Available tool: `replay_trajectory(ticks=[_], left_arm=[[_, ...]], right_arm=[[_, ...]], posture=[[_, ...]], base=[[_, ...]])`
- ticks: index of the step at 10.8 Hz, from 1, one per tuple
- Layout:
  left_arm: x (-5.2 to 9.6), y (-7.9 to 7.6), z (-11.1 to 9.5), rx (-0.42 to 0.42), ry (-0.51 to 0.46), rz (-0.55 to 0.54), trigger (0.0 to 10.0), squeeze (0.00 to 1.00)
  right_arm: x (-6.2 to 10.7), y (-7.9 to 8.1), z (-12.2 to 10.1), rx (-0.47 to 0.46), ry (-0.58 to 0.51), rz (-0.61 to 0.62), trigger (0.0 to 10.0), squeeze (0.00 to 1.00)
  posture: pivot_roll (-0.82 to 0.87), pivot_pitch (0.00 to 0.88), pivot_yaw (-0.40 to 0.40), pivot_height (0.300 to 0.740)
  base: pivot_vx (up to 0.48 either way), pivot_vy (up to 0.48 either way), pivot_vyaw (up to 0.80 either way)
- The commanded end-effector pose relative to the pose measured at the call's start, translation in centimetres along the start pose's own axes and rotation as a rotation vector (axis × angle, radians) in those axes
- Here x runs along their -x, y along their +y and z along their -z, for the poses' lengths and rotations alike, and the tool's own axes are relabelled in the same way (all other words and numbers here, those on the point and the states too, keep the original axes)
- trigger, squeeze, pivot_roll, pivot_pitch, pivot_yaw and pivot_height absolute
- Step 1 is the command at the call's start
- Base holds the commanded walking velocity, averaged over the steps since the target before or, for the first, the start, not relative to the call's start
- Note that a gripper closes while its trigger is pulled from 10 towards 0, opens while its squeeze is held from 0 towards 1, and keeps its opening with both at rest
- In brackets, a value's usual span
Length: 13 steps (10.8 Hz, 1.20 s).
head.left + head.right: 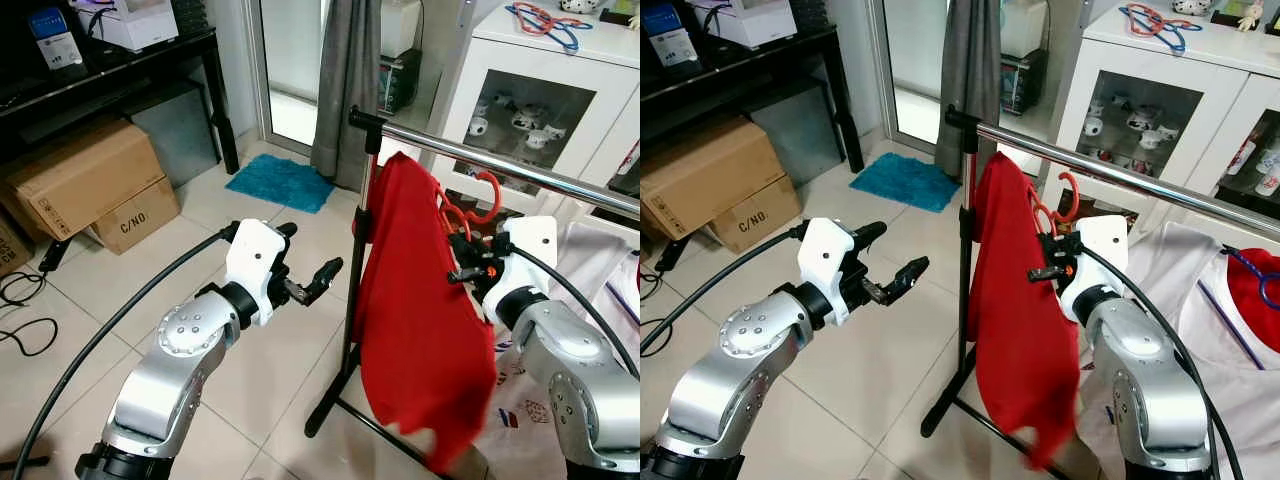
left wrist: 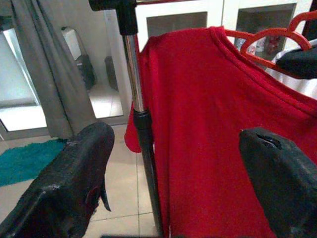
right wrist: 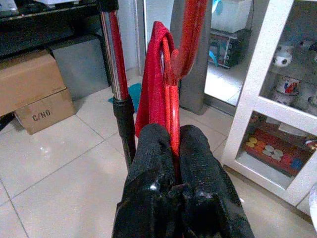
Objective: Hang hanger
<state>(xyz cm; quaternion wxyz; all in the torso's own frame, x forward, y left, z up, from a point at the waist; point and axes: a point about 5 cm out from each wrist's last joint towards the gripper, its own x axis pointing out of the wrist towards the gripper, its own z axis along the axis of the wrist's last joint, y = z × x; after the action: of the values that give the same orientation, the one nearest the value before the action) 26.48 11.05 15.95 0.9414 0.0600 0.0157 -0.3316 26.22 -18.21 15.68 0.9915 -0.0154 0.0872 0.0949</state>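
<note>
Chrome clothes rail (image 1: 520,170): I must lift the hook over it, at 12 o'clock.
Red T-shirt (image 1: 420,320): drapes from the hanger.
Red plastic hanger (image 3: 173,94): just under the rail, pinched in my right gripper (image 3: 174,144).
Left gripper (image 2: 178,178): spread wide, empty, at 9 o'clock.

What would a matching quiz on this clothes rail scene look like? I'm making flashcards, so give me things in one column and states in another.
Things:
1. right hand
2. left hand
3. red shirt
4. blue rug

States:
A. lying on the tiled floor
B. open, holding nothing
C. draped on the orange hanger
D. shut on the hanger

Pairs: 1-D, 2-B, 3-C, 4-A
</note>
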Motion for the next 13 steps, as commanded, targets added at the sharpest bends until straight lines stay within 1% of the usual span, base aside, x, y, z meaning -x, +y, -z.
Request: replay_trajectory(ticks=[1, 2, 3, 5, 8, 9, 10, 11, 12, 13], left_arm=[[0.2, 0.1, -0.1, -0.004, 0.007, -0.005, 10.0, 0.0], [0.2, 0.1, 0.0, -0.003, 0.007, -0.003, 10.0, 0.0], [0.2, 0.1, 0.0, -0.001, 0.008, -0.001, 10.0, 0.0], [0.1, 0.1, -0.1, -0.003, 0.006, 0.0, 10.0, 0.0], [0.1, 0.1, -0.1, -0.011, 0.008, 0.002, 10.0, 0.0], [0.0, 0.2, -0.1, -0.018, 0.007, 0.005, 10.0, 0.0], [-0.5, 0.2, -0.2, -0.036, 0.013, 0.033, 10.0, 0.0], [-1.3, 0.3, -0.4, -0.033, 0.013, 0.057, 10.0, 0.0], [-1.7, 0.3, -0.6, -0.017, -0.001, 0.068, 10.0, 0.76], [-2.8, 0.5, -1.2, -0.025, -0.012, 0.089, 10.0, 1.0]], right_arm=[[0.3, 0.0, -0.5, 0.0, -0.022, 0.008, 0.0, 0.0], [0.3, -0.1, -0.6, 0.004, -0.034, 0.035, 0.0, 0.0], [0.3, 0.1, -0.5, -0.023, -0.023, 0.025, 0.0, 0.0], [0.3, 0.4, -0.8, -0.015, -0.056, 0.011, 0.0, 0.0], [0.1, 0.7, -0.8, -0.015, -0.064, 0.0, 0.0, 0.0], [0.0, 0.9, -1.1, -0.011, -0.076, -0.011, 0.0, 0.0], [-0.2, 1.4, -1.6, -0.007, -0.101, -0.046, 0.0, 0.0], [-0.4, 1.9, -2.1, -0.009, -0.12, -0.08, 0.0, 0.0], [-0.5, 2.3, -2.3, -0.01, -0.131, -0.101, 0.0, 0.0], [-0.7, 3.1, -2.8, -0.017, -0.156, -0.161, 0.0, 0.0]], posture=[[0.06, 0.0, 0.016, 0.74], [0.06, 0.0, 0.018, 0.74], [0.05, 0.0, 0.019, 0.74], [0.06, 0.0, 0.016, 0.74], [0.06, 0.0, 0.01, 0.74], [0.06, 0.0, 0.01, 0.74], [0.06, 0.0, 0.009, 0.74], [0.06, 0.0, 0.008, 0.74], [0.06, 0.0, 0.009, 0.74], [0.05, 0.0, 0.014, 0.74]], base=[[-0.24, 0.0, 0.0], [-0.251, 0.0, 0.0], [-0.274, 0.0, 0.0], [-0.272, 0.0, 0.0], [-0.275, 0.0, 0.0], [0.0, 0.0, 0.0], [0.0, 0.0, 0.0], [0.0, 0.0, 0.0], [0.0, 0.0, 0.0], [0.0, 0.0, 0.0]])
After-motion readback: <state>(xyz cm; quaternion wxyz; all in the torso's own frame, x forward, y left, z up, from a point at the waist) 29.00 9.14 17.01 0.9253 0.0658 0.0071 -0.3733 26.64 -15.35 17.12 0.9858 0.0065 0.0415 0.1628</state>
